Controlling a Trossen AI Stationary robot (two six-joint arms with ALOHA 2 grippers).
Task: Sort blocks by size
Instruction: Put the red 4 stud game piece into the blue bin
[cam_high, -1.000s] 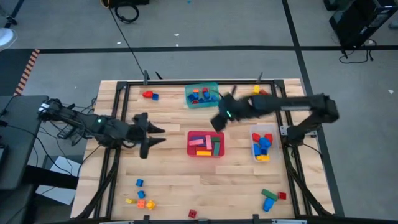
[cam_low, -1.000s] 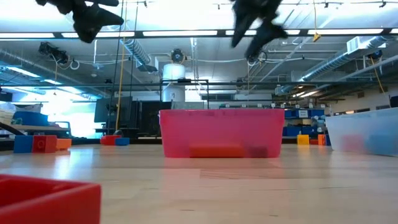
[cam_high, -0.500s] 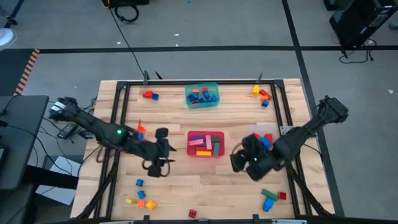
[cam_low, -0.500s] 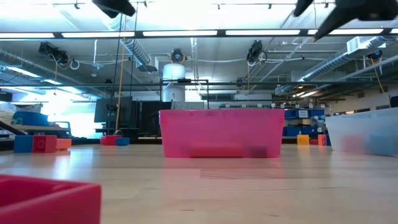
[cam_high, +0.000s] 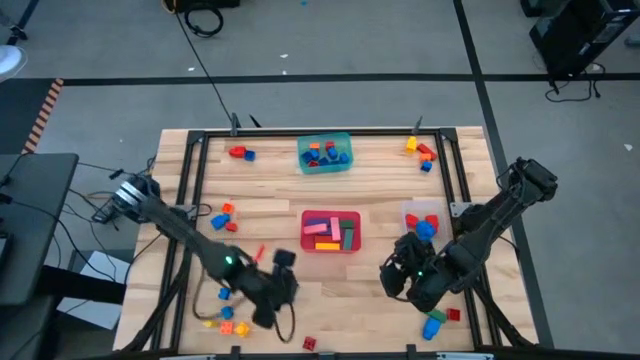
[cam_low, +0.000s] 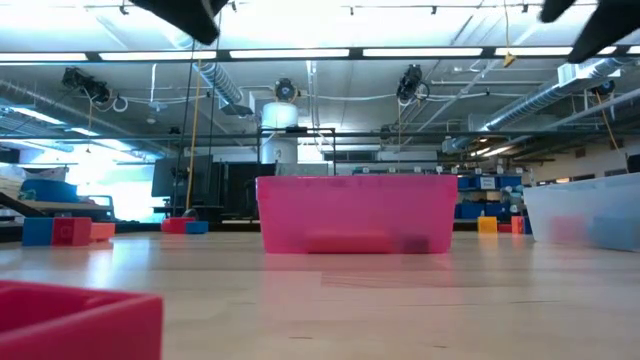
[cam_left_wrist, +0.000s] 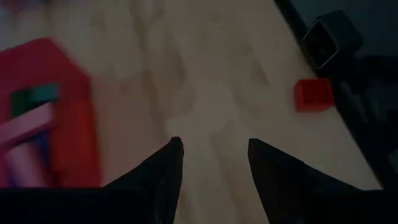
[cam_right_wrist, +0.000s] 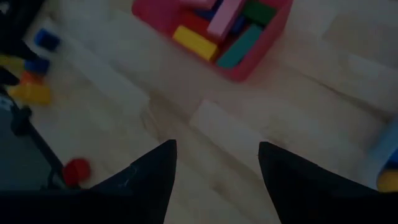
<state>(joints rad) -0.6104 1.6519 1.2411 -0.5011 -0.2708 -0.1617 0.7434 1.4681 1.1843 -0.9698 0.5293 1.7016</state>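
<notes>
My left claw (cam_high: 283, 290) and right claw (cam_high: 397, 277) hover released and empty over the wooden surface (cam_high: 370, 285), flanking the red tub (cam_high: 331, 231), where long blocks (cam_right_wrist: 214, 28) lie flat, mostly side by side; small blocks (cam_high: 225, 322) sit scattered nearby.

Grey floor (cam_high: 330, 100) crossed by dark tape lines (cam_high: 300, 77), black cable (cam_high: 205, 60) trailing over it. Light wood bench (cam_high: 270, 205) with black frame rails. Behind it an open industrial hall: bright ceiling light strips (cam_low: 300, 53), exposed ducts (cam_low: 225, 85), pipes, shelving far back.
</notes>
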